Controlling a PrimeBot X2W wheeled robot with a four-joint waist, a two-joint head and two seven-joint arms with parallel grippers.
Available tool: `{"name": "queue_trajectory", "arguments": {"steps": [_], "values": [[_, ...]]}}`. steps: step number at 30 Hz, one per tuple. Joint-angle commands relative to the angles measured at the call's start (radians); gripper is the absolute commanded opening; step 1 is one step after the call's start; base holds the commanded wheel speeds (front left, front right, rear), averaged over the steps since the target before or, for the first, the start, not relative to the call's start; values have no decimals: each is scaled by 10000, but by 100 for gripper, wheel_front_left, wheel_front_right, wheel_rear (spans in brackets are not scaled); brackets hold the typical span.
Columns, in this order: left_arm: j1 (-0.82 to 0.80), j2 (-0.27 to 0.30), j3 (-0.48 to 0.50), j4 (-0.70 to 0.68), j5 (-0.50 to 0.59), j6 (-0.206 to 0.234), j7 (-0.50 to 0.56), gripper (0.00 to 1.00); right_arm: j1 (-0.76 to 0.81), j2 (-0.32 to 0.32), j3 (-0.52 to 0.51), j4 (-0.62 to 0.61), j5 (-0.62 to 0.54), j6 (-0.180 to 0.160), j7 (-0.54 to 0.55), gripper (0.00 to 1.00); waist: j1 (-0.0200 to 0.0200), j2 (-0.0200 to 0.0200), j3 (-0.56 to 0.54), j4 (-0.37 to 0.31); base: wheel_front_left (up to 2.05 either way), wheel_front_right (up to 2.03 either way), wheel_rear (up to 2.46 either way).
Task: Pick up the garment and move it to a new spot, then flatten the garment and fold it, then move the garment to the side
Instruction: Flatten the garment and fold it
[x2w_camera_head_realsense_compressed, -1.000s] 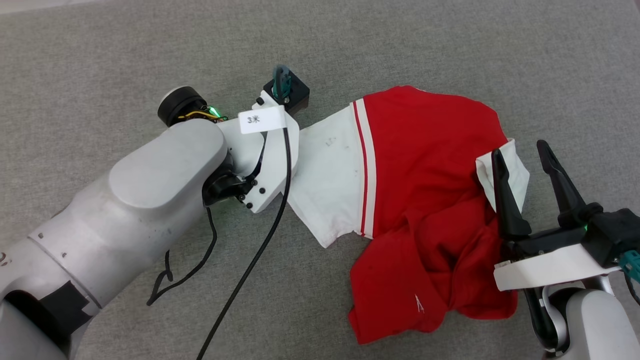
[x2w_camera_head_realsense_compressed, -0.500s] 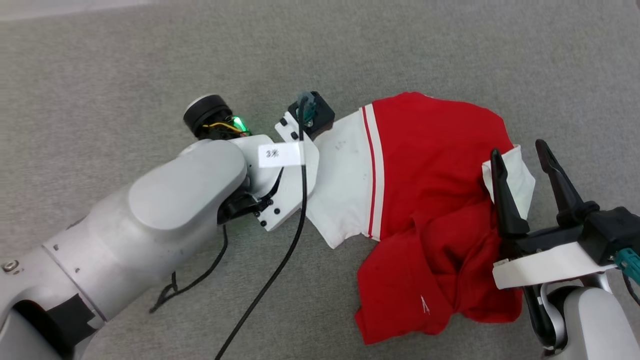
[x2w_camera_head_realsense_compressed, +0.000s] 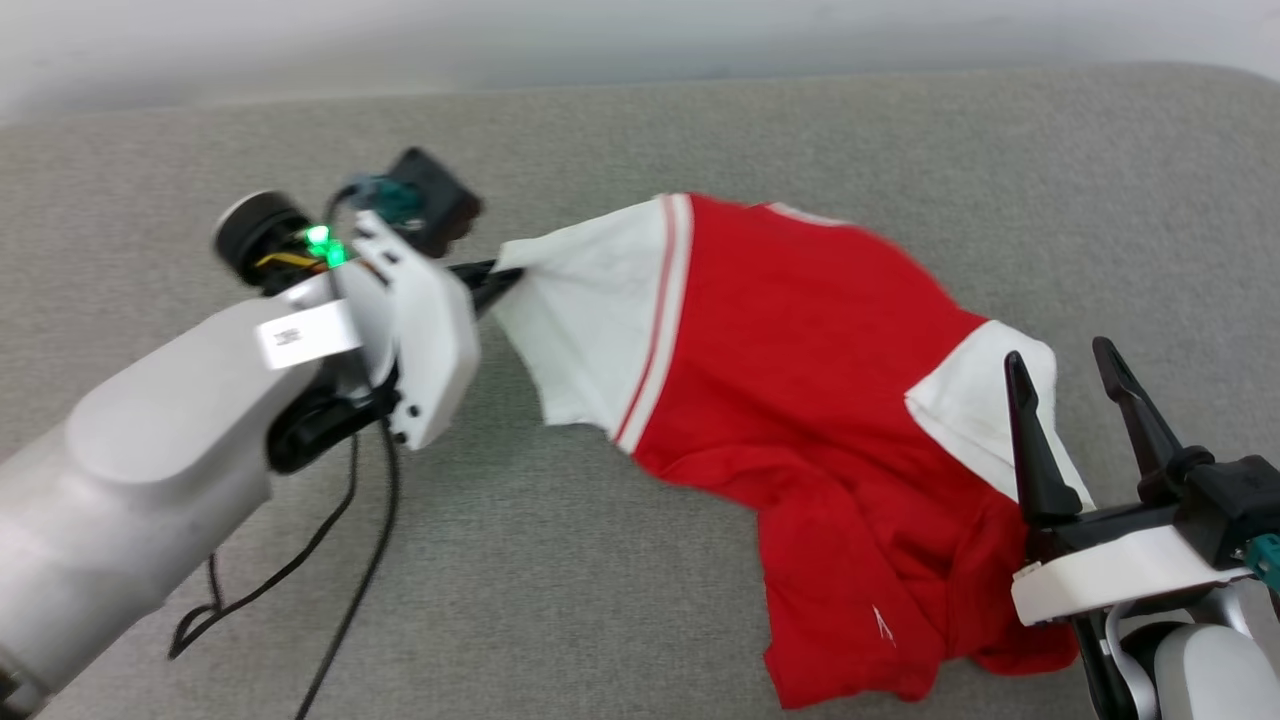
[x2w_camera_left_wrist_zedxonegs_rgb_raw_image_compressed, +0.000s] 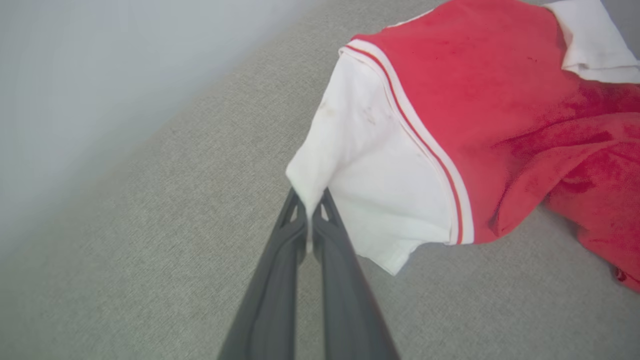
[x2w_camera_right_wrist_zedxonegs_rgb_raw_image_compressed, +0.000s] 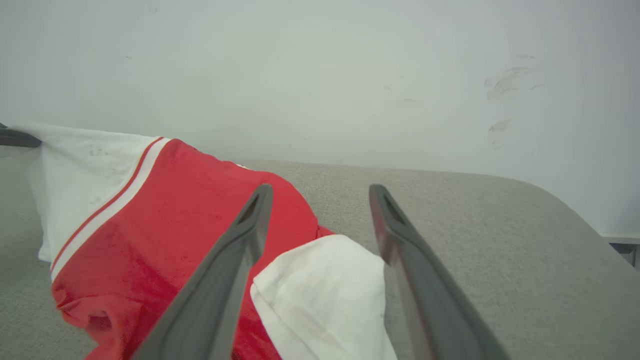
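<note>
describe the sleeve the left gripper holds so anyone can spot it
On the grey fabric surface lies a red short-sleeved jersey shirt. Its white sleeve at the left end is pinched in the shut left gripper; the other sleeve lies free.

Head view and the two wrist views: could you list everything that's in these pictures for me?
garment: one, red with white sleeves and red-white striped trim, lying across the middle of the grey surface, with one sleeve drawn toward the robot's left
grey surface: one, grey and cloth-like, under everything
wall: one, pale, behind the surface
cables: two, black, hanging from the left arm
left arm: one, pale grey, lower left of the head view
left end effector: one, dark fingers, shut on the edge of the garment's white sleeve
right end effector: one, dark fingers, open, by the garment's other white sleeve
</note>
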Motion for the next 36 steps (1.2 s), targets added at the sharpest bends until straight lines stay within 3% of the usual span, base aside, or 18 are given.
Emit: {"name": "queue_trajectory", "arguments": {"steps": [1, 6, 14, 19, 26, 27, 28, 29, 36], "values": [[322, 282, 157, -106, -205, 171, -170, 0, 131, -69, -43, -57, 24, -11, 55, 100, 0, 0, -312, 321, 0, 0, 0], [1276, 1287, 370, -340, -742, 677, -421, 0, 337, -113, -119, -186, 68, -11, 208, 100, 0, 0, -510, 659, 0, 0, 0], [2922, 2421, 633, 232, -1872, 1255, -814, 0, 457, -205, -147, -229, 112, -11, 320, 100, 0, 0, -540, 845, 0, 0, 0], [3659, 2728, 626, 951, -2323, 1428, -911, 0, 592, -296, -250, -143, 126, -11, 392, 100, 0, 0, -573, 878, 0, 0, 0], [4273, 2273, 570, 1961, -2833, 1353, -902, 0, 677, -361, -245, -82, 125, -11, 536, 100, 0, 0, -622, 921, 0, 0, 0], [4323, 2142, 609, 2035, -2908, 1296, -991, 19, 677, -374, -241, -80, 132, -11, 562, 100, 0, 0, -648, 927, 0, 0, 0], [4331, 2023, 698, 2090, -2942, 1266, -1204, 82, 680, -394, -239, -85, 138, -11, 587, 100, 0, 0, -680, 939, 0, 0, 0], [4337, 1911, 813, 2166, -3021, 1299, -1454, 100, 686, -413, -248, -100, 140, -11, 574, 100, 0, 0, -729, 957, 0, 0, 0], [4433, 1305, 1184, 1970, -2415, 1903, -3743, 100, 719, -667, -397, -329, 194, -11, 713, 100, 0, 0, -1222, 1233, 0, 0, 0]]}}
